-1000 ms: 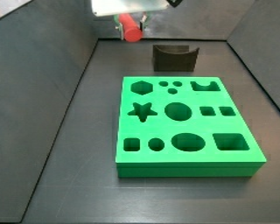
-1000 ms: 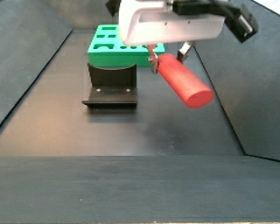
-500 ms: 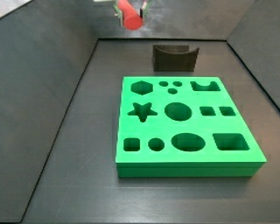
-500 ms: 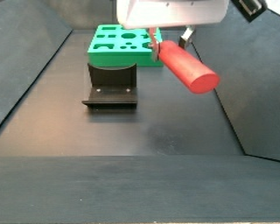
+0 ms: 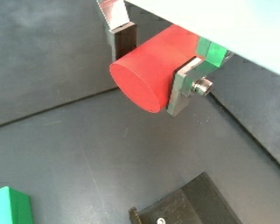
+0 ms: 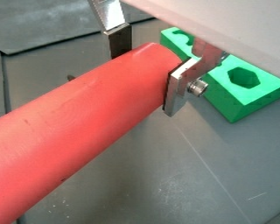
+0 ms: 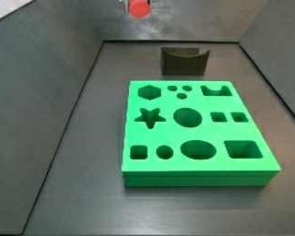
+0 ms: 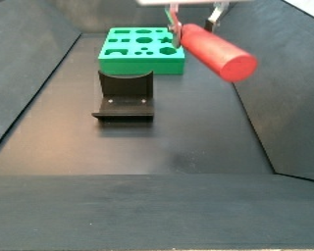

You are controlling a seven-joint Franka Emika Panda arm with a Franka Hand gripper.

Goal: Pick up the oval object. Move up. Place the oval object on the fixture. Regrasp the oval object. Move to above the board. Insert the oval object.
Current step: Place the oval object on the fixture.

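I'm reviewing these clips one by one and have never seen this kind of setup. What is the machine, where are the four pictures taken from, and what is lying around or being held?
It is a single robot arm. Its hand, two flat silver plates with dark pads, is raised high and clamps the oval object, a smooth red rod. Two pictures come from cameras on the wrist, looking past the rod. Two come from cameras fixed beside the dark floor. On that floor lie the board, a green slab with shaped holes, and the fixture, a small dark notched block, standing apart from it.

Gripper (image 8: 191, 22) high above floor; fixture (image 8: 123, 95), board (image 8: 141, 51) stand below.
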